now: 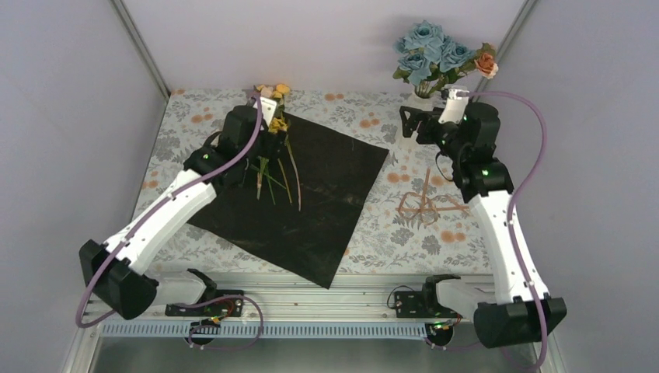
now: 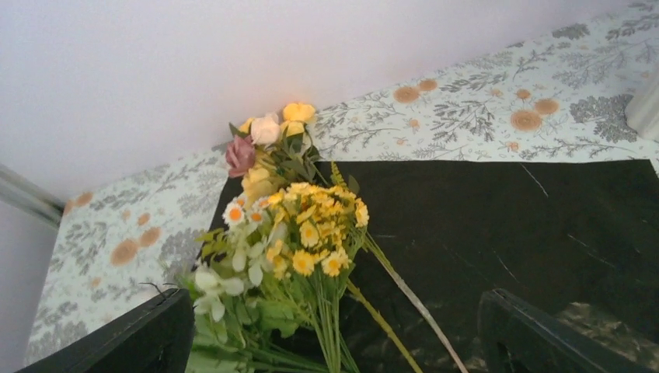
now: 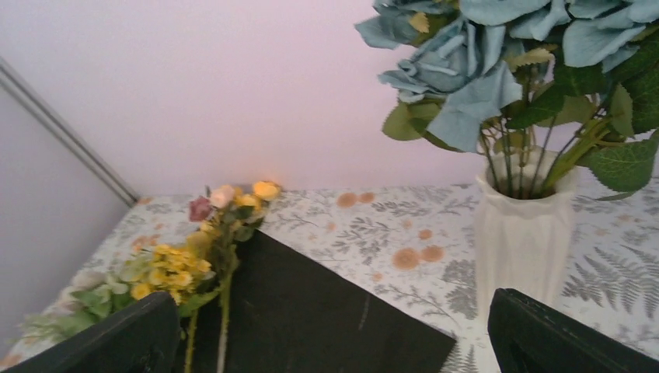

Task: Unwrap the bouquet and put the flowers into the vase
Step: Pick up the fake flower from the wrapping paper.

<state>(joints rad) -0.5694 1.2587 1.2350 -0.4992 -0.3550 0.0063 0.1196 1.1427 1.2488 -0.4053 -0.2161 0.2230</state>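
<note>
Tall white vase (image 3: 521,233), matte, with vertical ribs and a wavy rim, at upper right of the top view near the back wall, on the desk (image 1: 365,109) with its grey-and-orange floral print. Filled with blue fabric roses (image 3: 458,70), broad green leaves and one orange bloom (image 1: 487,64).

Just in front of it, right hand (image 3: 334,334) with jaws spread wide, holding nothing. In its wrist view, vase at right of frame, above the right finger.

Other flowers (image 2: 303,241) lying at the upper left corner of the flat, faintly creased black sheet (image 1: 311,202): small yellow daisies, white blossoms, and pink and yellow rosebuds on thin green stems.

Over their stems, left hand (image 2: 334,342) with jaws wide apart, one finger on each side of the bunch, not yet closed.

Thin brown twine (image 1: 423,206) loose on the desk, right of the sheet.
</note>
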